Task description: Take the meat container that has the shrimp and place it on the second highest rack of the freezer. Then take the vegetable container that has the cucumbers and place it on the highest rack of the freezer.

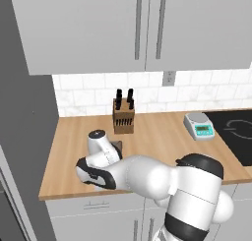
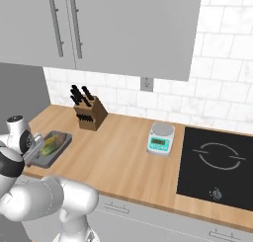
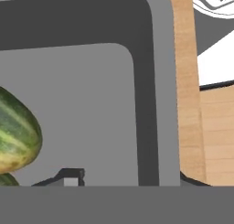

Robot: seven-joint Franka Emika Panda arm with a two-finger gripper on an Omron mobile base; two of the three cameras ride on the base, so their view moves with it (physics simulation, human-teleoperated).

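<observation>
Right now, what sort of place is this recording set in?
A rendered home kitchen, it seems: a wooden knife block and a small digital kitchen scale stand on a wooden countertop beside a black induction hob, under grey wall cabinets.

The light-brown wooden countertop (image 2: pixel 123 157) shows fine plank lines and a matt finish. On it, the shallow grey container (image 2: pixel 58 136) looks like smooth matt plastic, its walls (image 3: pixel 153 81) plain and unmarked. The green striped cucumber (image 3: pixel 16 131) inside has a slightly glossy, mottled skin. The brown wooden knife block (image 2: pixel 93 115) is matt, its handles (image 1: pixel 124 96) black and smooth. The small white and teal kitchen scale (image 2: pixel 161 138) looks like smooth plastic. The black flat cooktop (image 2: pixel 217 162) is smooth and faintly glossy. The white wall tiles (image 2: pixel 222 78) look glazed, and the grey cabinet doors (image 1: pixel 147 23) are matt with brushed metal bar handles (image 1: pixel 138 27).
</observation>
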